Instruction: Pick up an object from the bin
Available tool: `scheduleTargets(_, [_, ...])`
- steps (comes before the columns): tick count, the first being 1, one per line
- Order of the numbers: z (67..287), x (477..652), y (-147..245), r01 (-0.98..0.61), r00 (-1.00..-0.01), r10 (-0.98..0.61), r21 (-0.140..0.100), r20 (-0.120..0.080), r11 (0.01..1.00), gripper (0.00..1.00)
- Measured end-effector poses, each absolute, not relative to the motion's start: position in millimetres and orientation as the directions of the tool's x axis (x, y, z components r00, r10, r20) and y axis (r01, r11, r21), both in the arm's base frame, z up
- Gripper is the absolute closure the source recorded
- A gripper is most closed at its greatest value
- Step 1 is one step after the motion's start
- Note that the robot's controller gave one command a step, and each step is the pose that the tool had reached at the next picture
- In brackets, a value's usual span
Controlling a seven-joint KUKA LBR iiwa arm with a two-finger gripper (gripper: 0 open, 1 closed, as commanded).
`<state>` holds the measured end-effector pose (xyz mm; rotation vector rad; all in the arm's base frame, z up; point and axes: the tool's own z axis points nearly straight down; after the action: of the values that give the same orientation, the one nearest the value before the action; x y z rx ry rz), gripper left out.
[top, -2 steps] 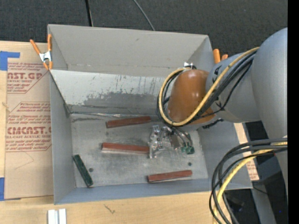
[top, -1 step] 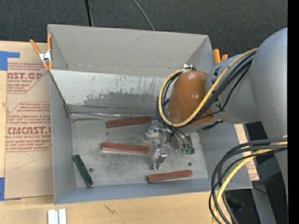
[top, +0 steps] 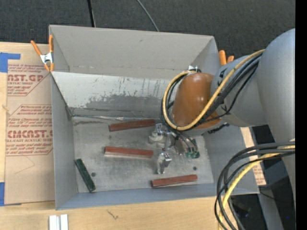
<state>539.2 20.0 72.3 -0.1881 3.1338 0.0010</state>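
Three brown bars (top: 131, 125) (top: 128, 152) (top: 173, 180) and a green bar (top: 85, 175) lie in the bin (top: 120, 47); hand (top: 162, 166) state unclear.

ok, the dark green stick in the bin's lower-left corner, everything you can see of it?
The dark green stick is a short, narrow flat bar, plain and matte, maybe plastic. It lies flat on the grey metal bin's floor in the lower-left corner, set diagonally, its lower end near the front wall. Nothing else touches it: the nearest reddish-brown flat stick lies apart to its right, the gripper farther off.
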Motion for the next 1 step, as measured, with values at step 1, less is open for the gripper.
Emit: scheduleTargets(1, [75.8,519.2,75.8,-0.056,-0.998,-0.056,0.003,-0.014,0.998,1.00])
